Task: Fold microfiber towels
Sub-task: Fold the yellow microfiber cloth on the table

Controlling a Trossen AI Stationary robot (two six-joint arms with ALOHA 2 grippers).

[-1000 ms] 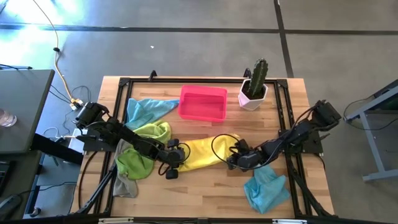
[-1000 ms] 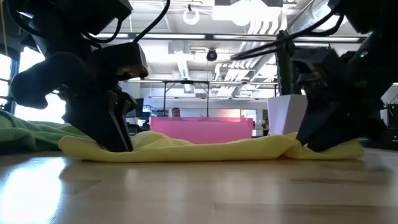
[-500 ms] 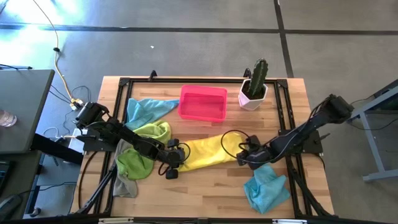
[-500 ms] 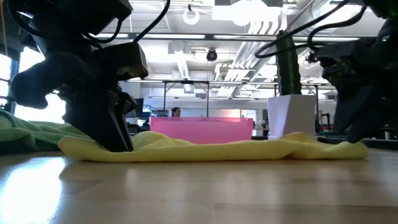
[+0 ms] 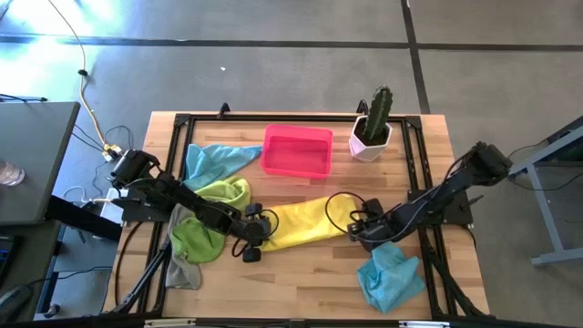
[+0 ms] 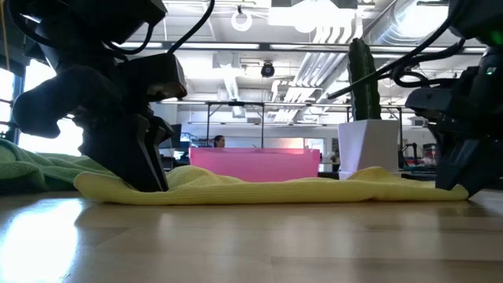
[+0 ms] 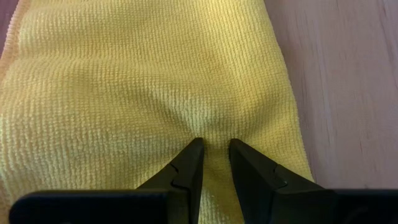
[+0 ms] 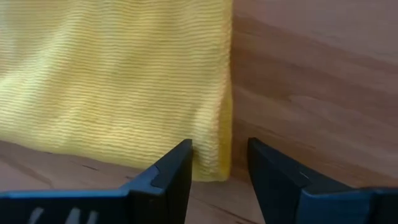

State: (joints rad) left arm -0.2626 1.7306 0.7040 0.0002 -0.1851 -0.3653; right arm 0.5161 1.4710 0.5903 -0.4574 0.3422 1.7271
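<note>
The yellow towel (image 5: 305,223) lies stretched out on the wooden table, running from near the middle toward the right. My left gripper (image 5: 255,235) is shut on its left end (image 7: 155,81). My right gripper (image 5: 357,233) stands open over the towel's right corner (image 8: 219,163), one finger on each side of the corner's edge. The low view shows the towel (image 6: 275,189) as a flat band between the two grippers. The other towels lie untouched: lime green (image 5: 209,223), grey (image 5: 182,271), and two light blue (image 5: 214,159) (image 5: 390,278). My left gripper pinches a small raised ridge of the yellow cloth (image 7: 214,127) between its two fingertips, near the towel's left end. The fingers slant down from the table's left side. The cloth puckers toward the tips, and the towel rests on the table. My right gripper: I cannot tell whether a finger touches the towel's corner.
A pink tray (image 5: 297,150) stands at the back middle, with a cactus in a white pot (image 5: 372,128) to its right. A black frame (image 5: 182,123) runs round the tabletop. Bare wood lies along the near edge between the grey and light blue towels.
My right gripper has opened and let go of the yellow towel's right end. It has drawn back toward the table's right edge and tipped more steeply down. The towel's right end, bunched before, now lies flat. The left end has stayed where it was.
</note>
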